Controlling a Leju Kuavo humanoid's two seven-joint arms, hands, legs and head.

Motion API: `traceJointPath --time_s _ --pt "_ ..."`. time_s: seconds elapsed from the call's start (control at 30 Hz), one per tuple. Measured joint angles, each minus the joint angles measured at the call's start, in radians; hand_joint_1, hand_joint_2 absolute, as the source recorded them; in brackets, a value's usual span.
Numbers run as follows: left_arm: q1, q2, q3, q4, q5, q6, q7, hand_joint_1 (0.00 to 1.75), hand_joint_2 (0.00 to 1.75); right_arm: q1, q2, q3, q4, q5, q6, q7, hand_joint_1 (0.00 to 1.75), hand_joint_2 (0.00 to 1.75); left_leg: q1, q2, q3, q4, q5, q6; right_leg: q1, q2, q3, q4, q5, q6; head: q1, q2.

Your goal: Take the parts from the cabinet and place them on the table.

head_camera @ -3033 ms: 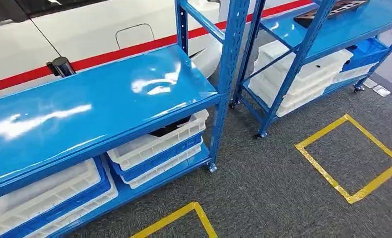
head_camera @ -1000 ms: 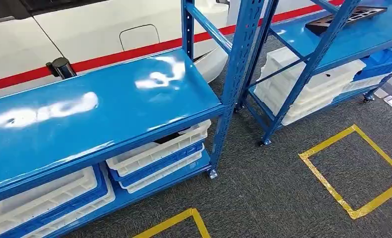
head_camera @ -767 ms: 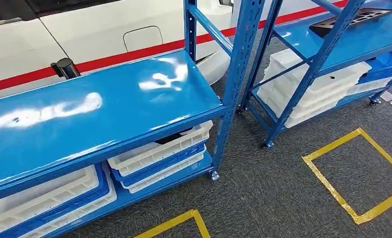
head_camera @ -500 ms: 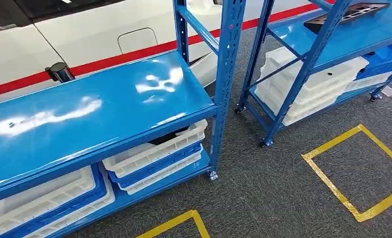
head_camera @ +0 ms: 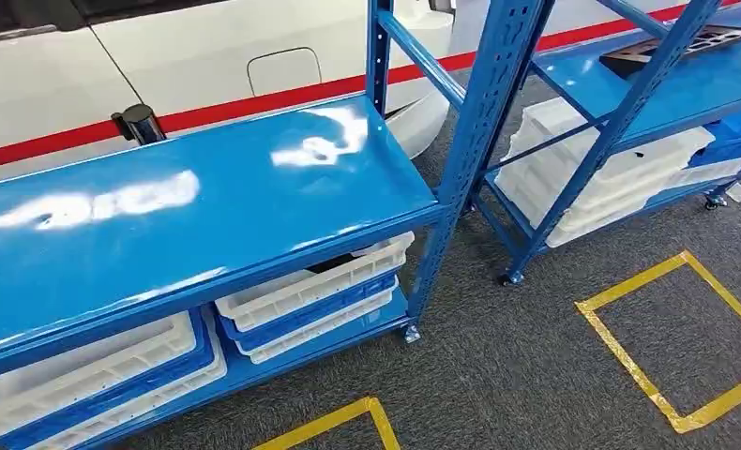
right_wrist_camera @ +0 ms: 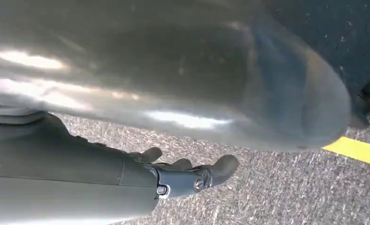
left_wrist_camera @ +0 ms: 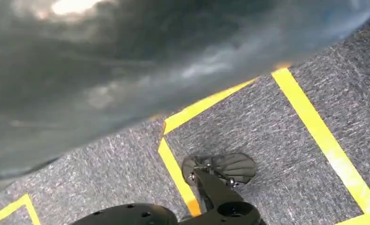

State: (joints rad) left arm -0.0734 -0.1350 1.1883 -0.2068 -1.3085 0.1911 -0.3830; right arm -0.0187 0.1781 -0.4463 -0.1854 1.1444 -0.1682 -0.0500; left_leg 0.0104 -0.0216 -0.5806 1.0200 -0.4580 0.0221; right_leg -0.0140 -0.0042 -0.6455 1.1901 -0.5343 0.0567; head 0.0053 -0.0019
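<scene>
Part: a dark, flat slotted part [head_camera: 678,49] is seen lying on the upper shelf of the far rack [head_camera: 714,80], close to that shelf's back edge, at the top right of the head view.
Far rack: its blue upright posts are crossed by a diagonal brace; stacked white crates [head_camera: 597,173] are kept on its bottom shelf, with a blue crate [head_camera: 737,127] beside them at the right end.
Near rack: a wide, glossy blue shelf [head_camera: 189,220] is shown bare, its front edge running from lower left to the corner post [head_camera: 475,141]; white and blue crates [head_camera: 306,295] are stacked beneath it, just inside the front edge.
Gap between racks: a narrow strip of grey carpet [head_camera: 498,366] is left between the two racks' corner posts; both racks are set on small caster wheels.
Open floor: a broad stretch of carpet lies in front of the racks, marked with a yellow taped square [head_camera: 672,337] at right and a taped corner [head_camera: 348,422] at the bottom edge.
Background: a white car body [head_camera: 207,56] with a red stripe is seen behind the near rack.
Right hand [right_wrist_camera: 188,176]: seen hanging over the carpet in the right wrist view, fingers loosely spread, nothing grasped.
Left hand: its state cannot be told; a blurred grey shape covers much of the left wrist view above yellow floor tape.
</scene>
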Motion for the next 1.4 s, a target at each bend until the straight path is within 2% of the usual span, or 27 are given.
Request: traceJointPath --time_s 0.03,0.07,0.1,0.2,0.23,0.27,0.3,0.4,0.43,0.47,0.53,0.57,0.6,0.63,0.73,0.8,0.83,0.9,0.93,0.97,1.03,1.1,1.13,1.17,1.3,1.33,1.4 --pt "0.0 -0.001 0.0 0.0 -0.001 0.0 0.0 0.0 0.0 -0.001 -0.001 0.0 0.0 -0.002 0.0 0.0 0.0 0.0 0.0 -0.004 0.001 0.0 0.0 -0.001 0.0 0.003 0.053 -0.104 0.037 0.005 0.001 0.0" --pt "0.0 -0.001 0.0 0.0 -0.001 0.0 0.0 0.0 0.0 -0.002 -0.002 0.0 0.0 -0.002 0.0 0.0 0.0 0.0 -0.002 -0.006 0.001 0.001 0.0 -0.004 0.0 0.013 0.086 -0.175 0.051 0.0 0.001 0.0" --pt "0.0 -0.001 0.0 0.0 -0.001 0.0 0.0 0.0 0.0 -0.002 -0.002 0.0 0.0 -0.002 0.0 0.0 0.0 0.0 -0.01 -0.009 0.001 0.004 -0.004 -0.01 0.005 0.011 0.09 -0.18 0.058 -0.01 -0.002 0.0" --pt "0.0 -0.001 0.0 0.0 -0.001 0.0 0.001 0.0 0.0 -0.004 -0.002 0.0 0.0 -0.002 0.001 0.0 0.0 0.0 -0.005 -0.01 0.0 0.0 0.001 -0.024 0.01 0.01 0.089 -0.176 0.062 -0.024 -0.002 0.0" --pt "0.0 0.0 0.0 0.0 -0.001 0.0 0.001 0.0 0.0 -0.004 0.0 0.0 0.0 -0.002 0.001 0.0 0.0 0.0 -0.005 -0.012 -0.001 0.003 -0.002 -0.029 -0.003 0.006 0.091 -0.183 0.068 -0.033 0.0 0.0" --pt "0.001 0.0 0.0 0.0 -0.001 0.0 0.001 0.0 0.0 -0.004 0.0 0.0 0.0 -0.002 0.001 0.0 0.0 0.0 -0.004 0.0 -0.008 0.026 -0.02 -0.034 -0.005 0.002 0.093 -0.183 0.069 -0.038 -0.003 0.0" --pt "0.001 0.0 0.0 0.0 -0.001 0.0 0.001 0.0 0.0 -0.004 0.0 0.0 0.0 -0.002 0.001 0.0 0.0 0.0 -0.002 0.008 -0.035 0.089 -0.062 -0.039 -0.006 -0.002 0.095 -0.183 0.068 -0.048 -0.011 0.0" --pt "0.001 -0.001 0.0 0.0 -0.002 0.0 0.001 0.0 0.0 -0.001 0.0 0.0 0.0 -0.002 0.002 0.0 0.0 0.0 0.002 0.014 -0.147 0.319 -0.153 -0.049 -0.003 -0.014 0.095 -0.183 0.066 -0.05 -0.01 0.0" --pt "0.002 -0.001 0.0 0.0 -0.002 0.0 0.001 0.0 0.0 0.0 0.0 0.0 0.0 -0.002 0.002 0.0 0.0 0.0 0.003 0.015 -0.149 0.319 -0.144 -0.05 -0.003 -0.016 0.096 -0.183 0.066 -0.05 -0.01 0.0" --pt "0.003 0.0 0.0 0.0 -0.002 0.0 0.002 0.0 0.0 0.0 0.0 0.0 0.0 -0.002 0.002 0.0 0.0 0.0 0.005 0.017 -0.134 0.287 -0.117 -0.05 -0.004 -0.017 0.098 -0.183 0.065 -0.05 -0.011 0.0" --pt "0.003 0.002 0.0 0.0 -0.002 0.0 0.002 0.0 0.0 0.0 0.002 0.0 0.0 -0.002 0.002 0.0 0.0 0.0 0.007 0.03 -0.043 0.112 -0.027 -0.047 -0.005 -0.022 0.106 -0.182 0.061 -0.048 -0.01 0.0" --pt "0.002 0.002 0.0 0.0 -0.002 0.0 0.002 0.0 0.0 0.0 0.003 0.0 0.0 -0.002 0.003 0.0 0.0 0.0 0.008 0.051 0.003 0.028 -0.001 -0.046 -0.005 -0.025 0.11 -0.181 0.058 -0.043 -0.011 0.0" --pt "0.001 0.001 0.0 0.0 -0.002 0.0 0.002 0.0 0.0 0.0 0.002 0.0 0.0 -0.002 0.004 0.0 0.0 0.0 0.001 0.058 0.009 0.013 -0.016 -0.046 0.005 -0.027 0.11 -0.18 0.056 -0.039 -0.011 0.0" --pt "0.0 0.0 0.0 0.0 -0.002 0.0 0.002 0.0 0.0 -0.001 0.002 0.0 0.0 -0.002 0.004 0.0 0.0 0.0 0.001 0.045 0.008 0.007 -0.01 -0.038 0.008 -0.03 0.109 -0.179 0.053 -0.034 -0.008 0.0" --pt "-0.001 0.0 0.0 0.0 -0.002 0.0 0.002 0.0 0.0 -0.001 0.001 0.0 0.0 -0.002 0.004 0.0 0.0 0.0 -0.008 0.033 -0.001 0.009 -0.009 -0.025 0.002 -0.04 0.112 -0.187 0.056 -0.022 -0.008 0.0" --pt "0.0 0.0 0.0 0.0 -0.002 0.0 0.002 0.0 0.0 -0.001 0.001 0.0 0.0 -0.002 0.004 0.0 0.0 0.0 0.002 0.024 0.002 0.0 0.001 -0.01 0.001 -0.039 0.1 -0.176 0.048 -0.013 -0.008 0.0" --pt "0.0 0.0 0.0 0.0 -0.002 0.001 0.002 0.0 0.0 -0.001 0.001 0.0 0.0 -0.002 0.004 0.0 0.0 0.0 0.001 0.02 0.001 0.0 0.002 -0.005 0.001 -0.022 0.085 -0.134 0.02 -0.016 -0.005 0.0" --pt "-0.001 0.0 0.0 0.0 -0.002 0.001 0.002 0.0 0.0 0.0 0.001 0.0 0.0 -0.001 0.004 0.0 0.0 0.0 0.0 0.01 -0.005 0.001 0.005 0.003 0.0 -0.007 0.011 0.02 -0.049 -0.028 -0.002 0.0" --pt "-0.001 0.0 0.0 0.0 -0.002 0.002 0.002 0.0 0.0 0.0 0.001 0.0 0.0 -0.001 0.004 0.002 0.0 0.0 -0.001 0.003 -0.007 0.001 0.005 0.004 0.001 -0.003 -0.026 0.095 -0.073 -0.029 0.0 0.0" --pt "0.0 0.0 0.0 0.0 -0.002 0.002 0.002 0.0 0.0 0.001 0.001 0.0 0.0 0.001 0.005 0.003 0.0 0.0 -0.002 -0.002 -0.008 0.001 0.006 0.004 0.001 -0.001 -0.047 0.136 -0.079 -0.026 -0.001 0.0" --pt "0.001 0.0 0.0 0.0 -0.002 0.002 0.002 0.0 0.0 0.003 0.001 0.0 0.0 0.002 0.005 0.004 0.0 0.0 -0.002 -0.016 -0.007 0.001 0.006 0.004 0.0 0.0 -0.029 0.09 -0.05 -0.011 0.0 0.0" --pt "0.001 -0.001 0.0 0.0 -0.002 0.003 0.002 0.0 0.0 0.002 -0.001 0.0 0.0 0.003 0.005 0.005 0.0 0.0 -0.001 -0.032 -0.004 0.001 0.007 0.002 0.0 0.009 0.061 -0.093 0.022 0.003 0.0 0.0" --pt "0.001 -0.002 0.0 0.0 -0.002 0.003 0.002 0.0 0.0 0.001 -0.002 0.0 0.0 0.003 0.005 0.005 0.0 0.0 -0.001 -0.036 -0.004 0.001 0.008 0.0 0.0 0.029 0.098 -0.165 0.043 0.002 0.0 0.0" --pt "0.001 -0.003 0.0 0.0 -0.002 0.003 0.002 0.0 0.0 0.001 -0.002 0.0 0.0 0.003 0.005 0.005 0.0 0.0 -0.008 -0.04 -0.004 0.003 0.008 -0.006 0.006 0.037 0.1 -0.177 0.044 -0.007 -0.002 0.0" --pt "0.003 -0.002 0.0 0.0 -0.002 0.004 0.002 0.0 0.0 0.0 -0.002 0.0 0.0 0.004 0.005 0.005 0.0 0.0 -0.003 -0.052 -0.006 -0.003 0.011 -0.025 0.012 0.021 0.109 -0.182 0.053 -0.029 -0.002 0.0" --pt "0.003 -0.002 0.0 0.0 -0.002 0.005 0.002 0.0 0.0 0.0 -0.001 0.0 0.0 0.004 0.005 0.005 0.0 0.0 -0.003 -0.054 -0.008 0.0 0.01 -0.029 0.002 0.014 0.108 -0.188 0.059 -0.037 -0.001 0.0" --pt "0.004 -0.002 0.0 0.0 -0.002 0.005 0.002 0.0 0.0 0.0 0.0 0.0 0.0 0.005 0.005 0.005 0.0 0.0 -0.004 -0.007 -0.027 0.051 -0.028 -0.036 -0.002 0.005 0.111 -0.19 0.061 -0.043 -0.009 0.0"
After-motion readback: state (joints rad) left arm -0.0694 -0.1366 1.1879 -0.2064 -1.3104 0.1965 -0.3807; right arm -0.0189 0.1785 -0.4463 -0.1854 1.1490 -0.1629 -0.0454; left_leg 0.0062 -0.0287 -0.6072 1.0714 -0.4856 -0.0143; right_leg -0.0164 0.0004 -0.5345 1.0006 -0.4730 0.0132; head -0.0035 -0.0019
